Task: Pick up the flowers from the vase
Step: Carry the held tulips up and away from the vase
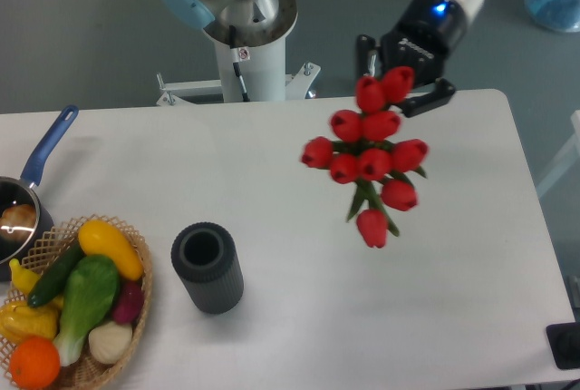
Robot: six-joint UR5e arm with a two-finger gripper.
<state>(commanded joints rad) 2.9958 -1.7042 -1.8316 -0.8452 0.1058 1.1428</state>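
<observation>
The flowers (370, 156), a bunch of red tulip buds with short green stems, hang in the air above the right half of the table, well clear of the vase. My gripper (403, 75) is shut on the flowers at the top of the bunch, its black fingers partly hidden behind the upper buds. The vase (207, 267), a short dark grey ribbed cylinder with a round open mouth, stands empty on the white table at the lower left of centre, far to the left of and below the gripper.
A wicker basket (140, 281) with produce stands at the lower left corner. A blue-handled saucepan (43, 150) sits at the left edge. The arm's base column (245, 41) stands behind the table's far edge. A small black object (564, 345) is at the lower right corner.
</observation>
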